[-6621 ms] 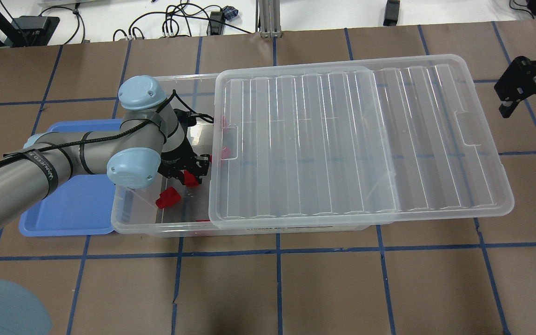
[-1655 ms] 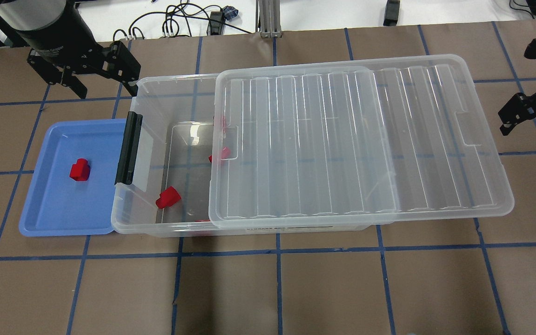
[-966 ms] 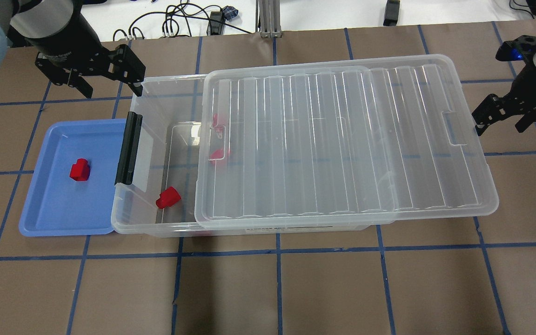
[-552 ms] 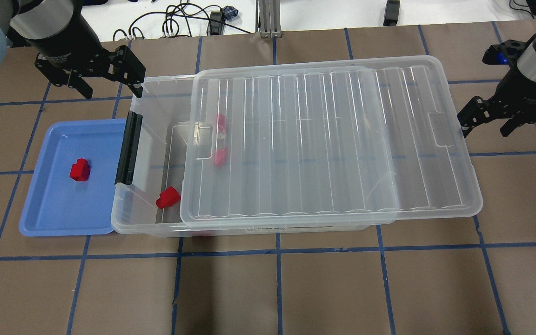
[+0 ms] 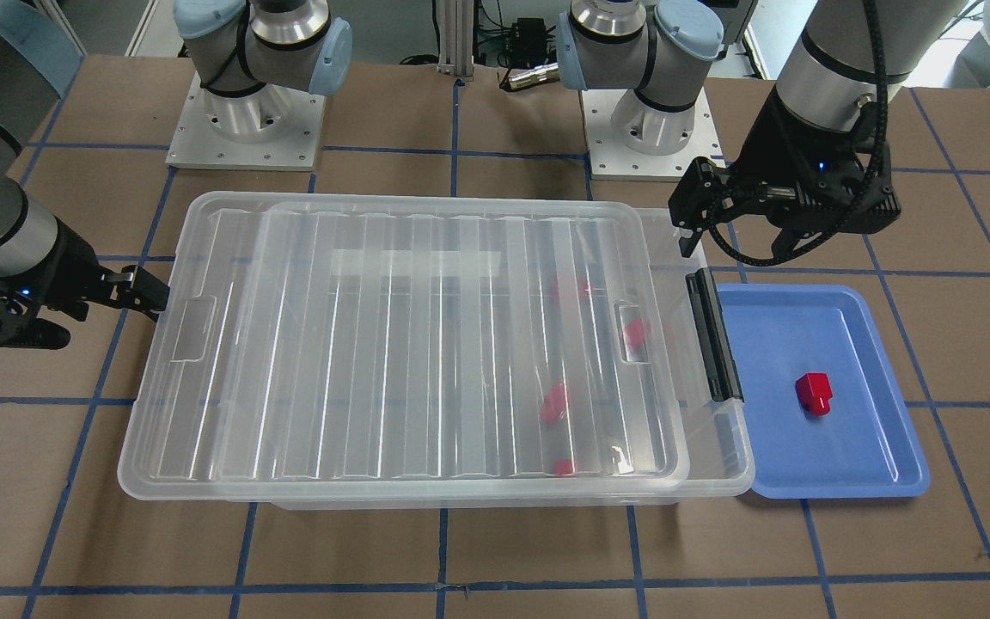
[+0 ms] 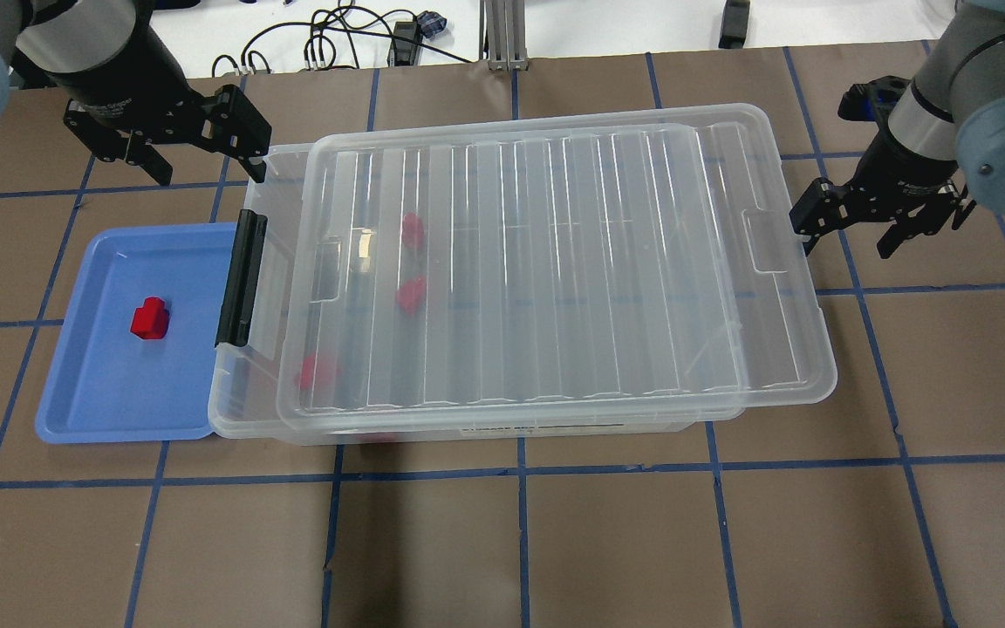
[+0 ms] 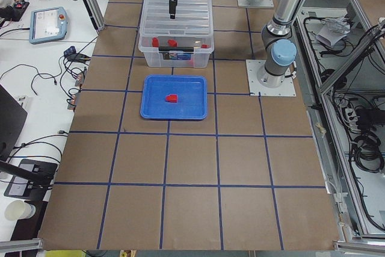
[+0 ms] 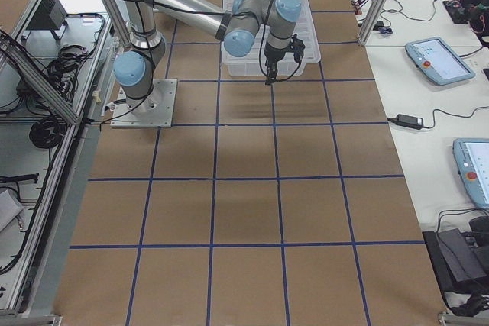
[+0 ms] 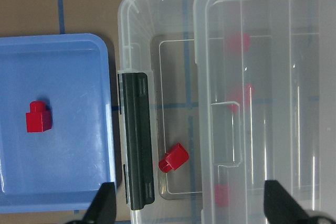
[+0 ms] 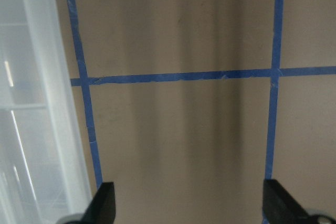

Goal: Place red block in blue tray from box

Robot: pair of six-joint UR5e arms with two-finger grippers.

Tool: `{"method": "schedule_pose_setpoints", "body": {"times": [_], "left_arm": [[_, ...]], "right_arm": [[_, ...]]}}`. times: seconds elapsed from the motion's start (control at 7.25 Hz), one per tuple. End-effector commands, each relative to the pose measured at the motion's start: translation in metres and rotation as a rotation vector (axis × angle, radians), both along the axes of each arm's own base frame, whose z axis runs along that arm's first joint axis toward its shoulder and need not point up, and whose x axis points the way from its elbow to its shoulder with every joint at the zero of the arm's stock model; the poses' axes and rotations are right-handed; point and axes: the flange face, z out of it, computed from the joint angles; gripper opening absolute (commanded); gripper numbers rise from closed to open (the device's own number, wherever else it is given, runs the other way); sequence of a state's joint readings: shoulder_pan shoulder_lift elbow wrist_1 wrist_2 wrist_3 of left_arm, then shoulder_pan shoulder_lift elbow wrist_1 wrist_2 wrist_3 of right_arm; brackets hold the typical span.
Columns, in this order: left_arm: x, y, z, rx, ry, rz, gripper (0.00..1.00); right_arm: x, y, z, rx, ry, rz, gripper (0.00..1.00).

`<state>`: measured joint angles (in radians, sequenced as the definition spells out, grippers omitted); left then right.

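Note:
One red block (image 6: 150, 317) lies in the blue tray (image 6: 92, 392), left of the box (image 6: 236, 410); it also shows in the left wrist view (image 9: 39, 117). Several more red blocks (image 6: 411, 295) lie in the box, seen through its clear ribbed lid (image 6: 555, 262). The lid covers most of the box, leaving a strip open by the black latch (image 6: 241, 279). My left gripper (image 6: 203, 166) is open and empty, above the box's far left corner. My right gripper (image 6: 847, 240) is open and empty, at the lid's right short edge.
Cables (image 6: 337, 39) and an aluminium post (image 6: 502, 35) lie beyond the table's far edge. The two arm bases (image 5: 246, 129) stand behind the box. Blue tape lines cross the brown table.
The left gripper took a red block from the box to the tray, then rose and stayed. The right gripper moved left, and the lid slid left over the box's opening.

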<state>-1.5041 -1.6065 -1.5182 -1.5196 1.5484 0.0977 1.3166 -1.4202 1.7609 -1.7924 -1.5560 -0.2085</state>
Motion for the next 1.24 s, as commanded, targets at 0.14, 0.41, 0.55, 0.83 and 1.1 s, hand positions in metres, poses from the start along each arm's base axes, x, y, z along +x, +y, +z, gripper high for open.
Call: {"method": "schedule_pose_setpoints", "body": {"times": [0.14,0.41,0.55,0.83,1.1], "left_arm": [[-0.001,0.001,0.001,-0.003,0.000,0.000,1.00],[-0.001,0.003,0.003,-0.007,0.000,0.000,1.00],[-0.001,0.003,0.003,-0.007,0.000,-0.001,1.00],[0.000,0.003,0.003,-0.007,-0.001,0.000,1.00],[0.000,0.003,0.003,-0.009,-0.001,0.000,1.00]], "right_arm": [[0.023,0.000,-0.001,0.002,0.005,-0.006,1.00],[0.029,0.000,-0.001,0.004,0.005,-0.003,1.00],[0.030,0.000,-0.003,0.007,0.002,0.000,1.00],[0.037,0.000,-0.004,0.006,-0.010,0.007,1.00],[0.037,-0.001,-0.005,0.008,-0.009,0.008,1.00]]}}
